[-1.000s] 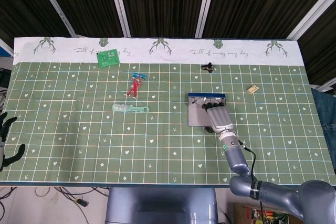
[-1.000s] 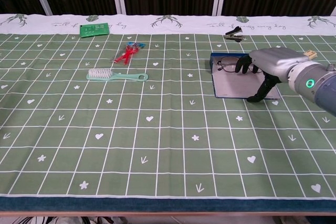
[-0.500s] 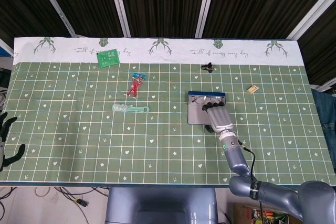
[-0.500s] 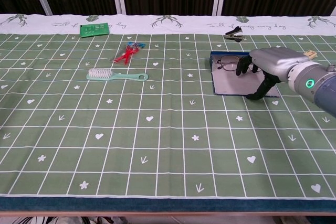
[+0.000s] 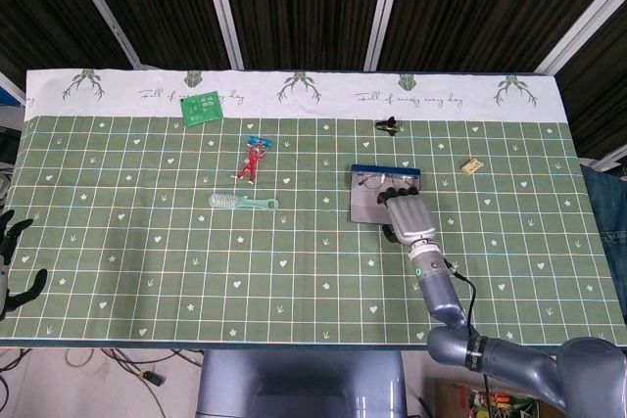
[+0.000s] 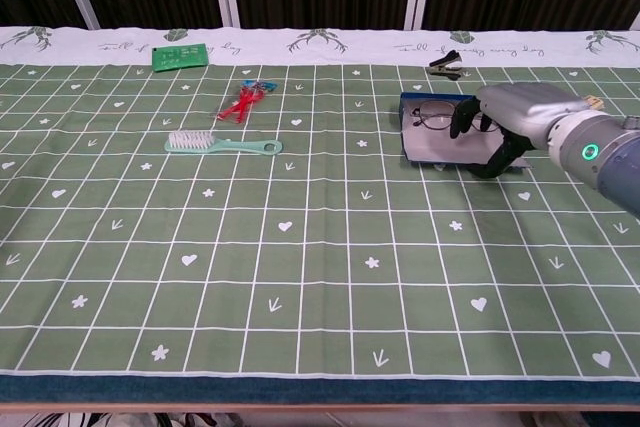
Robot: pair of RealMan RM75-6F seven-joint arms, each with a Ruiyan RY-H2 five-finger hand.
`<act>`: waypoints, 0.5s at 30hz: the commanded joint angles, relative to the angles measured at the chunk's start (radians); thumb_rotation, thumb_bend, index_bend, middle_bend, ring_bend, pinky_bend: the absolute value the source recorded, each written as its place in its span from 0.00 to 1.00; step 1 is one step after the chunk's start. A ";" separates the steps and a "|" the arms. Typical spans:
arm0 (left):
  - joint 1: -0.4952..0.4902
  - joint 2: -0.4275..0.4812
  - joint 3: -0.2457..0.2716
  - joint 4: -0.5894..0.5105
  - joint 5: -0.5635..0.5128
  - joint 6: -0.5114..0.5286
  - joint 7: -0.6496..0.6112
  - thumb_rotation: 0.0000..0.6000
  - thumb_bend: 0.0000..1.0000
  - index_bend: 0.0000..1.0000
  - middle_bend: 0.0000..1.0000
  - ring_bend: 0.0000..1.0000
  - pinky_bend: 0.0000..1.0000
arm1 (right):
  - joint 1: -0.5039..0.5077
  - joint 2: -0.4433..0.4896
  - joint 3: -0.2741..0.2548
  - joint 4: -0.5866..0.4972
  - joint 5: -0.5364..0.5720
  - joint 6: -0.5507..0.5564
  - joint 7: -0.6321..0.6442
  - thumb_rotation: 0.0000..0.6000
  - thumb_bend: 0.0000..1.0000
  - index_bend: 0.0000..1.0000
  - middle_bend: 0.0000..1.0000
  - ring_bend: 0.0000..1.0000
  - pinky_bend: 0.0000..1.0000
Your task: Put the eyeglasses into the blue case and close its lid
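The blue case (image 5: 385,172) lies open right of the table's middle, with the eyeglasses (image 5: 376,182) resting in its far half. In the chest view the eyeglasses (image 6: 432,119) show dark-framed inside the case (image 6: 408,112). The grey-lined lid (image 6: 436,150) is tilted up off the cloth. My right hand (image 5: 407,214) grips the lid's near right edge, fingers over the top and thumb below; the chest view shows the same right hand (image 6: 512,119). My left hand (image 5: 12,263) hangs at the table's left edge, fingers spread and holding nothing.
A green hairbrush (image 5: 243,202) and a red toy (image 5: 252,158) lie left of the case. A green card (image 5: 202,107) sits at the far left, a black clip (image 5: 388,125) behind the case, and a small beige block (image 5: 473,166) to its right.
My right hand has moved away from me and raised the lid's near edge. The lid looks shorter now and stands steeper over the case. The eyeglasses have slid slightly away from me with the case; the left hand has not moved.
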 commanded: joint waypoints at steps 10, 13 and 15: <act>0.000 0.001 -0.001 0.000 -0.002 -0.001 -0.002 1.00 0.35 0.15 0.00 0.00 0.00 | 0.032 -0.004 0.048 0.063 -0.007 -0.011 0.033 1.00 0.42 0.36 0.29 0.30 0.24; 0.000 0.001 -0.001 -0.001 -0.001 0.000 -0.002 1.00 0.35 0.15 0.00 0.00 0.00 | 0.045 -0.014 0.058 0.099 -0.003 -0.024 0.040 1.00 0.43 0.36 0.29 0.30 0.24; 0.001 0.001 -0.001 0.000 -0.001 0.002 -0.004 1.00 0.35 0.15 0.00 0.00 0.00 | 0.055 -0.027 0.066 0.129 -0.004 -0.036 0.055 1.00 0.43 0.37 0.29 0.30 0.24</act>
